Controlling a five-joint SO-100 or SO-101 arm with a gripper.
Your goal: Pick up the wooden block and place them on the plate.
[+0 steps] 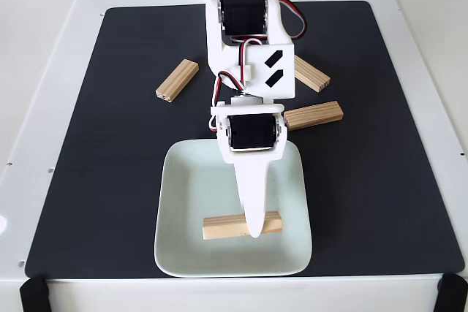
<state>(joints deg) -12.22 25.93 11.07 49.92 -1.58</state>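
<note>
Four grooved wooden blocks sit in the fixed view, with one pale mint-green square plate point(183, 253) on a black mat point(387, 180) covering a white table point(29, 71). One block point(223, 227) is seen against the plate, near its lower edge. The other three rest on the mat above the plate: one point(177, 80) to the left of the arm, one point(313, 115) just off the plate's upper right corner, and one point(312, 74) farther up, partly hidden behind the arm. The white arm point(248, 56) reaches from the top of the view down over the plate, its gripper point(253, 230) pointing at the block there and overlapping its middle. Whether the fingers clamp the block or have let it go cannot be told from this angle.
</note>
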